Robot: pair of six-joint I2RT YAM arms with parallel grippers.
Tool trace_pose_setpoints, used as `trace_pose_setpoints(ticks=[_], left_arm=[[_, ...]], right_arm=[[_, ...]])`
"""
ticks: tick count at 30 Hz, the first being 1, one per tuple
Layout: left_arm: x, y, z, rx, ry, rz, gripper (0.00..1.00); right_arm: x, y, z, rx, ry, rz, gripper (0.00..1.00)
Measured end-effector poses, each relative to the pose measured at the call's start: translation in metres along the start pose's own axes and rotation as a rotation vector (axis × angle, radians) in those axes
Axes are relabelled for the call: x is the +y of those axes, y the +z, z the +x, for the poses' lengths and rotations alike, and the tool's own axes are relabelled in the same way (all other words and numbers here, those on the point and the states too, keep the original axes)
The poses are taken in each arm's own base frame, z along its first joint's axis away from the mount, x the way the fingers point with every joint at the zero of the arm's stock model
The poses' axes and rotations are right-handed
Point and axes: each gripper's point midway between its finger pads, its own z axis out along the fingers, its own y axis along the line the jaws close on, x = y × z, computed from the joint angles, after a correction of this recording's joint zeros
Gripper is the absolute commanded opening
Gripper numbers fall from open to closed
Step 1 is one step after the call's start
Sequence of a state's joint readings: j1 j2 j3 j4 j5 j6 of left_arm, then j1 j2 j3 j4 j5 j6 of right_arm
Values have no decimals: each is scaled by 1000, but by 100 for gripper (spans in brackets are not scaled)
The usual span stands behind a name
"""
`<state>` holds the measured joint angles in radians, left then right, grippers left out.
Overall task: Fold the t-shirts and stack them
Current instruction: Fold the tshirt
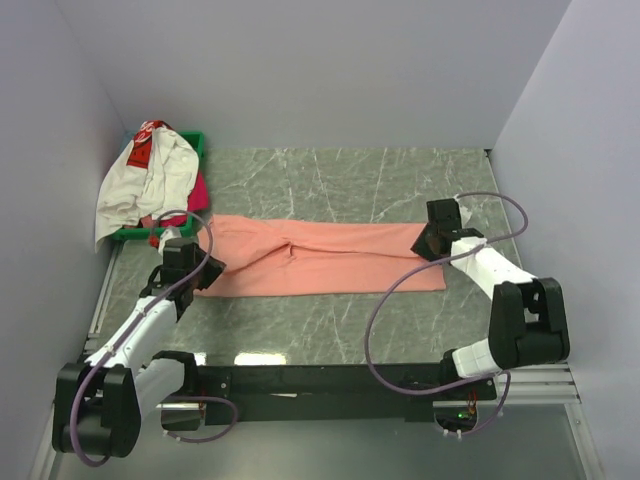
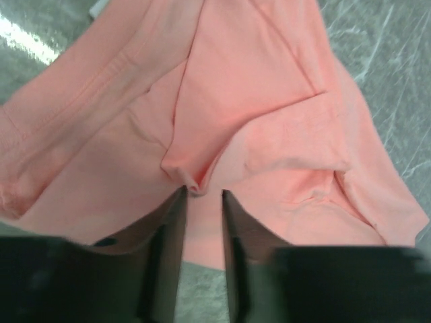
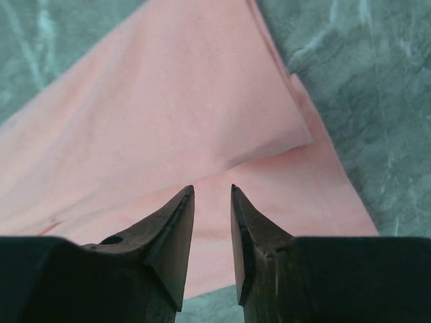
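A salmon-pink t-shirt [image 1: 320,255] lies stretched across the table [image 1: 400,180] between the arms. The left gripper [image 2: 203,192] hovers slightly open above a puckered fold of it. The right gripper [image 3: 212,188] hovers nearly closed at its other end, gripping nothing.

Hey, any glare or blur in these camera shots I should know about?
Top external view: evenly lit, one bright reflection on the table near its front edge. Left wrist view: a glare streak on the table at upper left; the left gripper looks close and soft-edged. Right wrist view: no glare, salmon-pink t-shirt slightly soft.
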<state>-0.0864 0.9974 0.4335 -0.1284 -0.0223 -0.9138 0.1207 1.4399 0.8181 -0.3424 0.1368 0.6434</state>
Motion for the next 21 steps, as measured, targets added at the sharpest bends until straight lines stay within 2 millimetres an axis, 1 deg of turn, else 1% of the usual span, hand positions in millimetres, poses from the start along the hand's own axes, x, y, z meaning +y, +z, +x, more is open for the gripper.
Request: trace_pose_setpoints(ticks=[1,3,5,7,10,13,14,15,17,20,21], left_arm=[[4,0,4,10,-1,-4,44],[8,1,11,30,-7,-8,48],[10,1,14,41,-13,-11,50],[8,0,13,37,-18,-4,49],[4,-4,10,23,-28,13,47],[-2,-5,3,14,-39,9,45],[-5,-5,-1,9,-42,4,45],[-11,-4,-8,-3,-47,-5,44],[-22,2,-22,-21,-52,-17,43],[-44,20,-41,-40,-59,-43,39],[-48,28,-44,-35,-56,-58,39]], right_arm=[[4,-5,-2,-12,-6,-16,37],[18,-14,-2,-28,-35,-54,38],[40,-22,1,-31,-79,-102,38],[69,-32,8,-30,-142,-163,38],[122,-44,17,-28,-245,-257,38],[167,-44,25,-23,-326,-319,37],[179,-43,29,-18,-348,-331,37],[188,-39,32,-11,-367,-337,37],[197,-29,34,-1,-392,-326,37],[199,-12,30,5,-418,-275,37],[199,-6,30,7,-424,-261,37]])
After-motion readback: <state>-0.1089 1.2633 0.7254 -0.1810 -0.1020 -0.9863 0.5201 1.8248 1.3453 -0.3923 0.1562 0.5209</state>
